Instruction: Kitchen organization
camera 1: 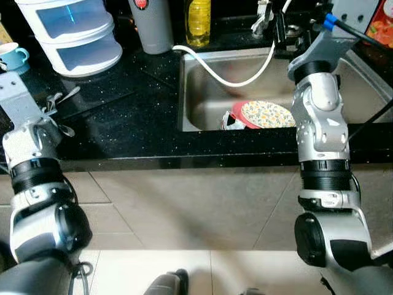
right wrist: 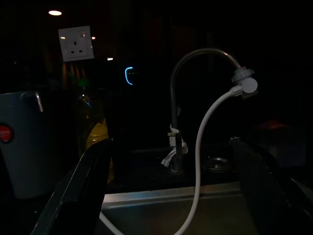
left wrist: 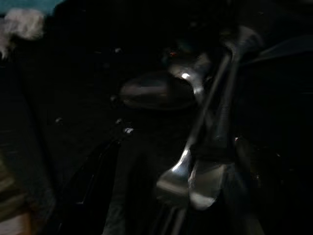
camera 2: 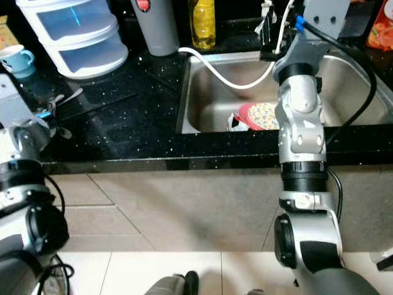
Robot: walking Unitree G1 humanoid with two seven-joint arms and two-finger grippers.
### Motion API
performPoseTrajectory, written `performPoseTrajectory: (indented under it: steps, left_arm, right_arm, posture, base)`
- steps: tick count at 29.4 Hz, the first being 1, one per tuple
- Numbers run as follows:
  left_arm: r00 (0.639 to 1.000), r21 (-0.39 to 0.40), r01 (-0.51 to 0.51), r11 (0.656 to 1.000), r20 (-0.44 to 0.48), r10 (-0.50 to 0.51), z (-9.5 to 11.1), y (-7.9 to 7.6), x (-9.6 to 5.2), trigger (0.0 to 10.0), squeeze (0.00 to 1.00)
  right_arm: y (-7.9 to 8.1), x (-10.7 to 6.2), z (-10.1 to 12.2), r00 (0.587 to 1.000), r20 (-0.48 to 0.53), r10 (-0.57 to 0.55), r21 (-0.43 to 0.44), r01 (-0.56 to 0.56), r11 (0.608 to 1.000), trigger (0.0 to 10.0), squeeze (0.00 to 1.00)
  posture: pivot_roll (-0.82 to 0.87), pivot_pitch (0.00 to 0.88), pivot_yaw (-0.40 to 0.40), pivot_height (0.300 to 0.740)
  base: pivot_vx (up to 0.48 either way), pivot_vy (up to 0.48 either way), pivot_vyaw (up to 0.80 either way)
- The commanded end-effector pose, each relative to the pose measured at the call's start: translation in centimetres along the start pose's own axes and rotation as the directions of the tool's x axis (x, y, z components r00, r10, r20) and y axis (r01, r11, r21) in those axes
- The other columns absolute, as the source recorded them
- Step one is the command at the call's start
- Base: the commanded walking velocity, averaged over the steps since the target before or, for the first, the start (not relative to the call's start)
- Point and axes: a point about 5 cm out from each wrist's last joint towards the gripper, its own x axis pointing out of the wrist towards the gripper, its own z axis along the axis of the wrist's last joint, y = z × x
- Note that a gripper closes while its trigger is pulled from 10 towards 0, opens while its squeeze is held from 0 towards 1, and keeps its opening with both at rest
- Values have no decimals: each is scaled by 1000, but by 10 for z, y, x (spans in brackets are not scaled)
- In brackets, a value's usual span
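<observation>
Several metal spoons (left wrist: 190,178) lie in a loose pile on the black counter (camera 1: 123,123) at the far left, where they also show as cutlery (camera 1: 58,101). My left gripper (left wrist: 178,147) is low over them and open, one dark finger on each side of the pile. My right gripper (right wrist: 178,191) is raised over the back of the steel sink (camera 1: 202,92), open and holding nothing, and it faces the curved faucet (right wrist: 195,63). A red bowl with a floral plate (camera 1: 264,115) on it rests in the sink.
A white hose (camera 1: 227,77) runs from the faucet across the sink onto the counter. Behind stand a yellow soap bottle (camera 1: 198,21), a grey canister (camera 1: 150,24), a white drawer stack (camera 1: 73,34) and a teal cup (camera 1: 12,56). The tiled floor (camera 1: 184,209) lies below the counter edge.
</observation>
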Motion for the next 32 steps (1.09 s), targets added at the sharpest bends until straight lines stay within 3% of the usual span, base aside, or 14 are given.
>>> performPoseTrajectory:
  steps: [1, 5, 8, 17, 21, 26, 32]
  left_arm:
    - [1000, -7, -21, 1000, 23, 21, 11, 8, 2, 10000, 0]
    - [996, 107, -69, 992, 56, 63, 19, 11, 5, 10000, 0]
    - [997, 129, -49, 990, 64, 41, 22, 7, 6, 10000, 0]
    - [1000, 131, -4, 991, 20, 1, 18, 7, 14, 10000, 0]
    - [1000, 117, 0, 993, 3, 0, 14, 10, 16, 9608, 0]
    - [1000, 101, 6, 995, -2, -6, 13, 11, 17, 9922, 0]
    - [1000, 88, -9, 996, -23, 11, 10, 17, 19, 9137, 0]
  right_arm:
    - [0, -1, 3, 1000, 7, 5, -2, -5, 1000, 10000, 0]
    - [0, -1, 4, 1000, 8, 4, -3, -4, 1000, 10000, 0]
    - [0, 0, 5, 1000, 8, 5, -2, -5, 1000, 10000, 0]
    - [3, 3, 8, 1000, 11, 10, 2, -10, 1000, 10000, 0]
    - [-2, 2, 12, 1000, 6, 13, -17, -12, 1000, 10000, 0]
    - [-4, 3, 11, 999, -12, 30, -39, -30, 999, 10000, 0]
    - [0, 3, 11, 998, -18, 53, -42, -54, 998, 10000, 0]
  posture:
    - [70, 47, 127, 740]
    - [73, 50, 123, 740]
    - [75, 54, 120, 740]
    - [72, 82, 121, 740]
    - [63, 147, 111, 740]
    - [69, 206, 109, 740]
    - [93, 245, 118, 740]
  base:
    - [0, 0, 0]
    - [0, 0, 0]
    - [0, 0, 0]
    - [0, 0, 0]
    - [0, 0, 0]
    - [0, 0, 0]
    - [0, 0, 0]
